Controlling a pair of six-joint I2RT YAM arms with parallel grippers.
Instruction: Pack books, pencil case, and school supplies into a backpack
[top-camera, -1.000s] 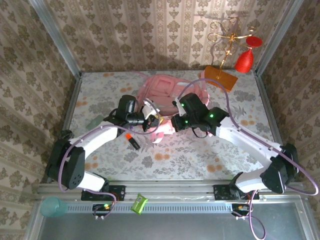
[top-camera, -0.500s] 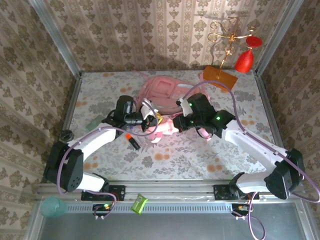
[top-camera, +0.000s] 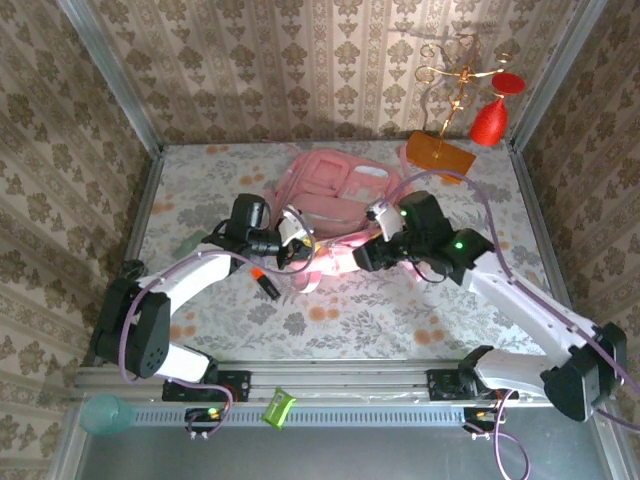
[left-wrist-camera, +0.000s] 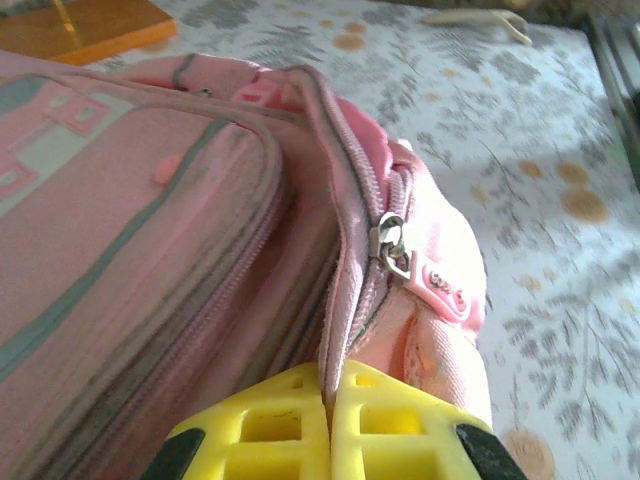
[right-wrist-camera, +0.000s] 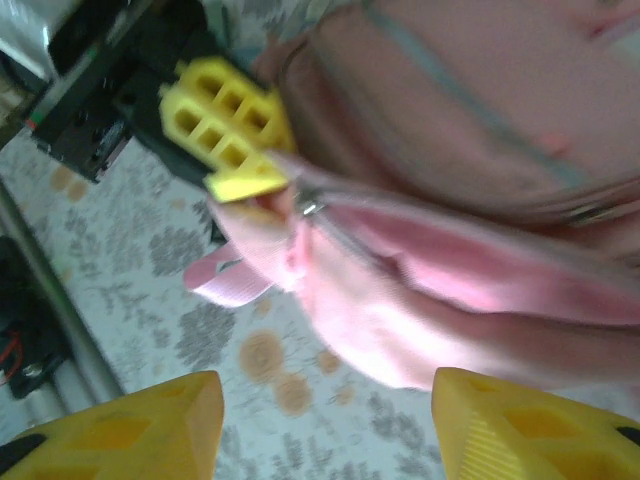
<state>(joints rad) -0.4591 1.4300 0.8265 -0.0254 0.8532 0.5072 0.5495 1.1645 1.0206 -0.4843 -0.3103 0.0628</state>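
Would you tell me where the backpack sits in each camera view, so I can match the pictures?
Top external: backpack mid-picture, slightly above centre.
Left wrist: backpack covers the left and middle, close up.
Right wrist: backpack spans the top and right, blurred.
Shared landmark: left gripper, shut on the backpack's zipped edge.

Damask-papered walls (top-camera: 300, 60); floral-patterned table (top-camera: 400, 320); metal frame posts (top-camera: 111, 75).
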